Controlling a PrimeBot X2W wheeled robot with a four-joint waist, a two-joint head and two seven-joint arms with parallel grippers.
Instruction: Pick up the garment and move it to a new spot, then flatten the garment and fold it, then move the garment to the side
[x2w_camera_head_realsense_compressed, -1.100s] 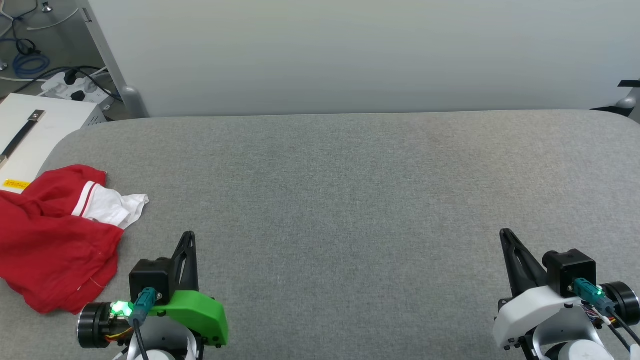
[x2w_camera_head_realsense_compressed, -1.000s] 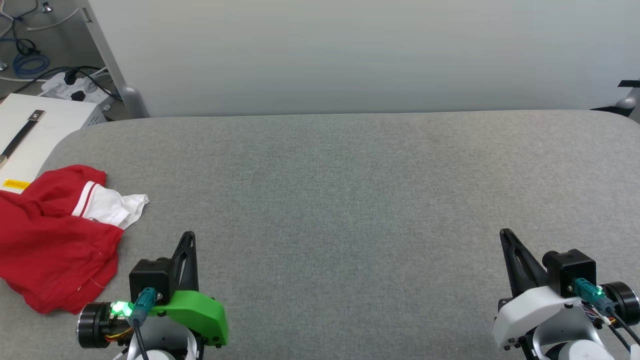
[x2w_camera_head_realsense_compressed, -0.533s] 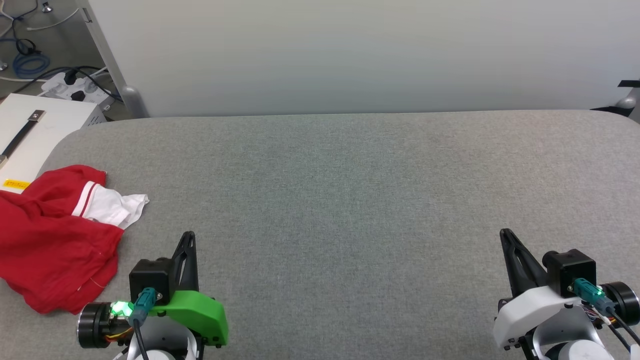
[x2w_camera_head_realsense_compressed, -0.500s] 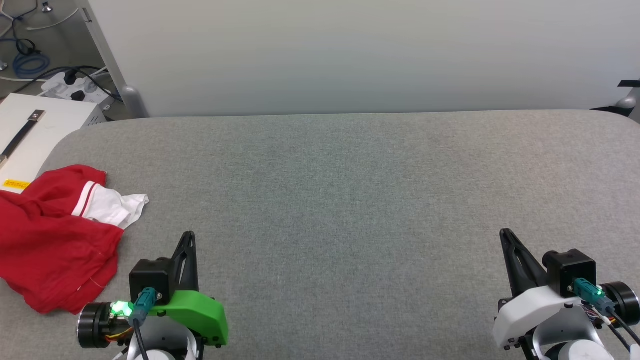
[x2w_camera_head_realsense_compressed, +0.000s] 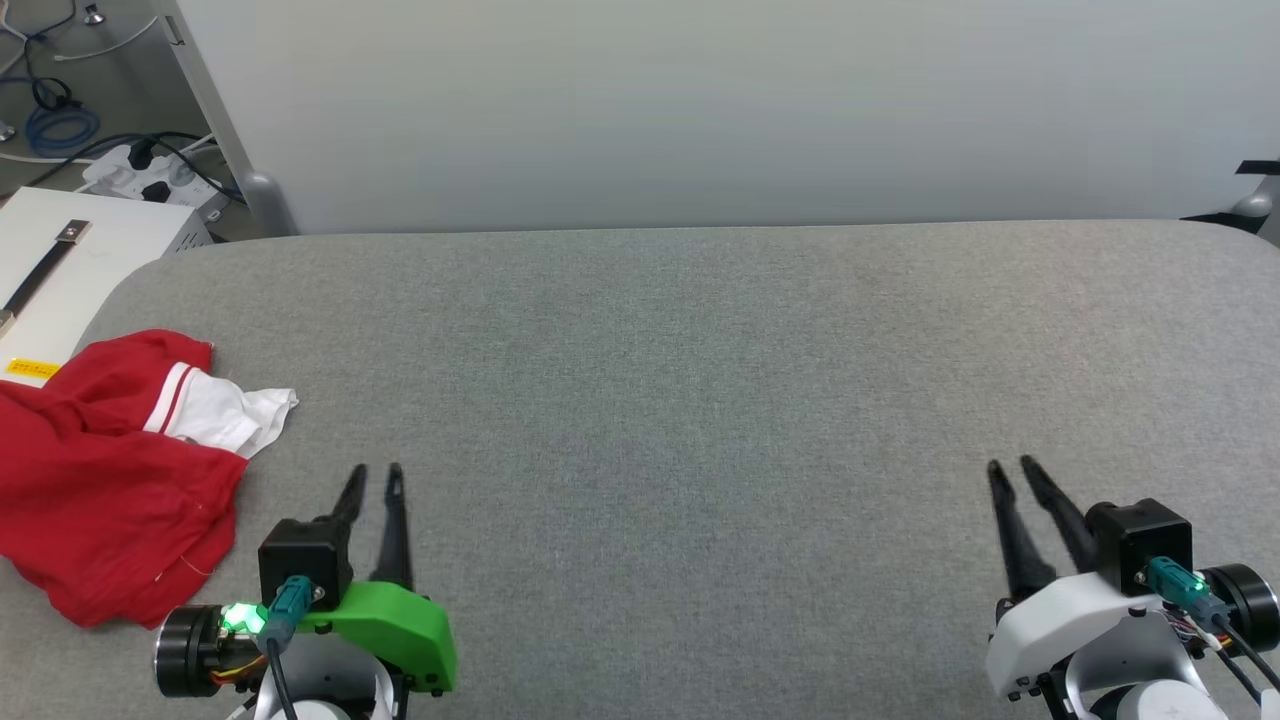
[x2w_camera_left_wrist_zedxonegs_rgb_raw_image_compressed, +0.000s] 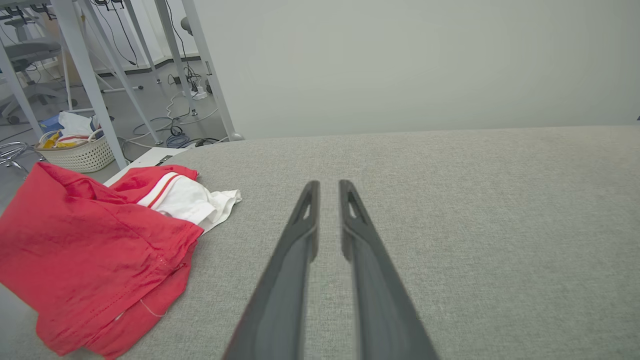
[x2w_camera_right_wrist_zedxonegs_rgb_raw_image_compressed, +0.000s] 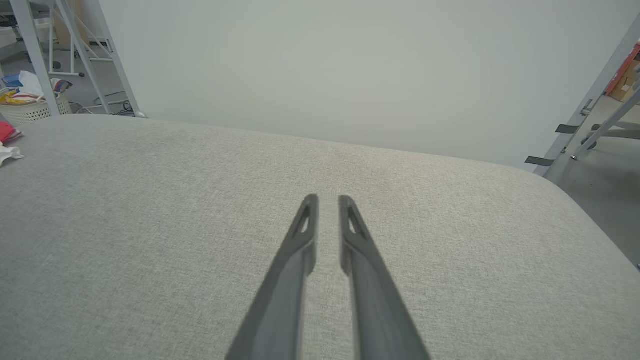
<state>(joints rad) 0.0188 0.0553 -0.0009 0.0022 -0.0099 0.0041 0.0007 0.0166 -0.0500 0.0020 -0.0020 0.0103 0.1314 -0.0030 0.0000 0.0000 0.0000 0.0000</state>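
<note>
Left hand (x2w_camera_head_realsense_compressed: 376, 470), right hand (x2w_camera_head_realsense_compressed: 1008, 463) parted since earlier, narrow gaps; garment (x2w_camera_head_realsense_compressed: 110, 490) crumpled; basket (x2w_camera_left_wrist_zedxonegs_rgb_raw_image_compressed: 80, 157) holds jumbled items

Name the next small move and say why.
Probably swing the left gripper leftward toward the garment. It lies crumpled at the left edge of the table, nearest that gripper, whose jaws stand slightly apart and hold nothing.

Garment (x2w_camera_head_realsense_compressed: 110, 480) lies at the table's (x2w_camera_head_realsense_compressed: 680, 380) left edge, with a box (x2w_camera_head_realsense_compressed: 60, 270) just beyond it. Left gripper (x2w_camera_head_realsense_compressed: 376, 470) sits at the near side, right of the garment and apart from it. Right gripper (x2w_camera_head_realsense_compressed: 1009, 464) is far across, near right. A partition (x2w_camera_head_realsense_compressed: 700, 110) stands behind the table.
</note>
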